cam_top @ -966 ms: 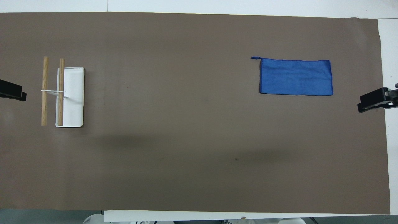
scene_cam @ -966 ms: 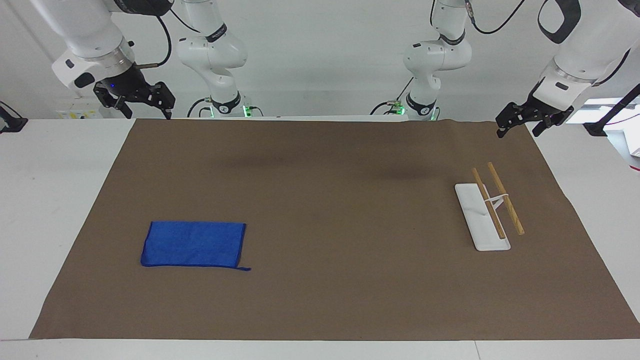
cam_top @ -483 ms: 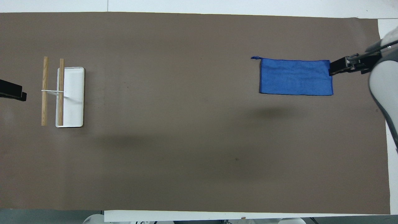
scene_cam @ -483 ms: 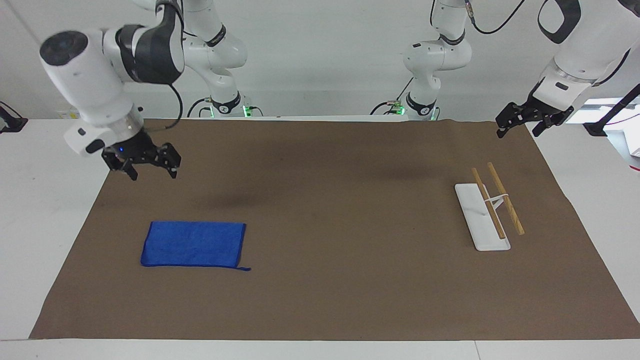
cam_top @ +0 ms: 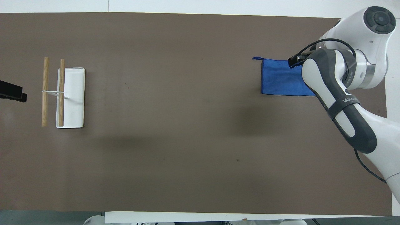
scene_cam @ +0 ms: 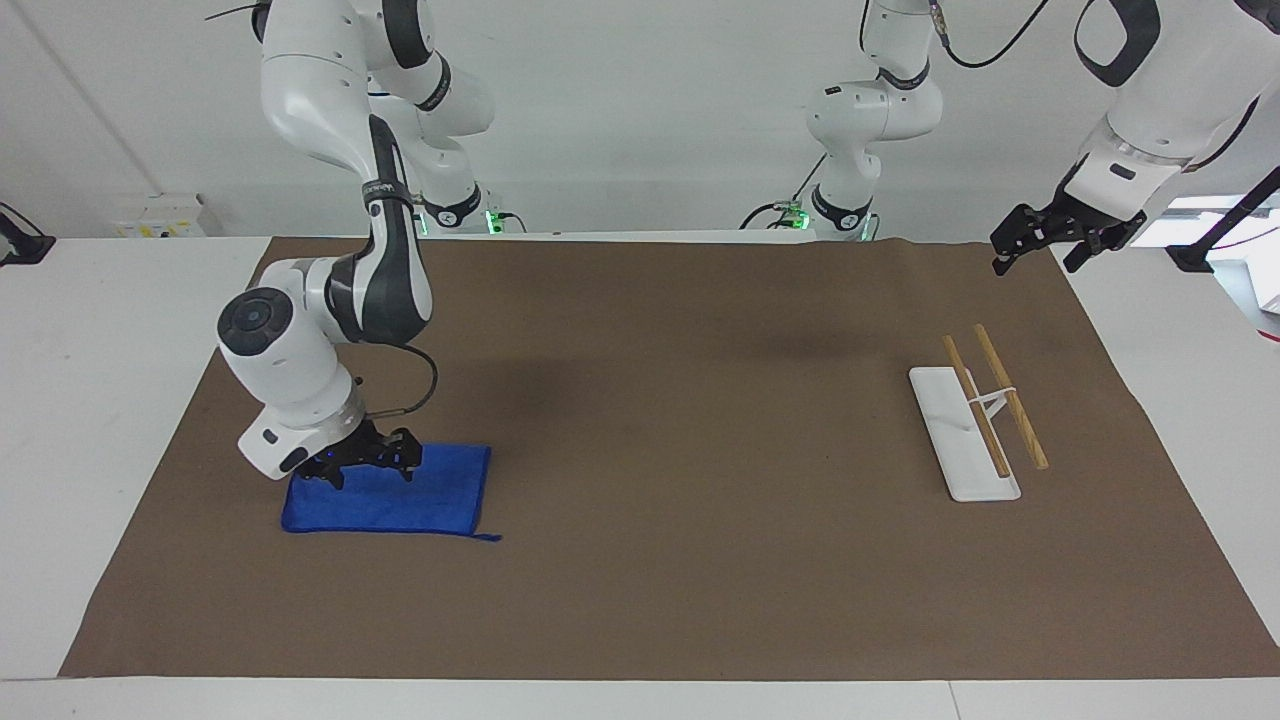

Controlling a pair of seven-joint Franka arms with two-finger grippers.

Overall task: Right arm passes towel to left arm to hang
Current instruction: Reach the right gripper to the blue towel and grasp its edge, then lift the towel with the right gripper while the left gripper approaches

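The blue towel point(scene_cam: 430, 497) lies flat on the brown mat, toward the right arm's end of the table. It also shows in the overhead view point(cam_top: 278, 78), partly covered by the arm. My right gripper point(scene_cam: 370, 478) is open. It is down near the towel, with its fingertips spread a hand's width above the towel's middle. One of its fingers point(cam_top: 295, 61) shows in the overhead view. My left gripper point(scene_cam: 1038, 262) is open and empty. It waits in the air by the middle of the mat's edge at the left arm's end.
A white rack base point(scene_cam: 958, 440) with two wooden rods point(scene_cam: 1012, 398) stands toward the left arm's end of the table. It also shows in the overhead view point(cam_top: 72, 97). The brown mat point(scene_cam: 700, 450) covers most of the white table.
My right arm has swung out from its raised place near its base and come down toward the towel. The towel, the rack and the left arm have not moved.
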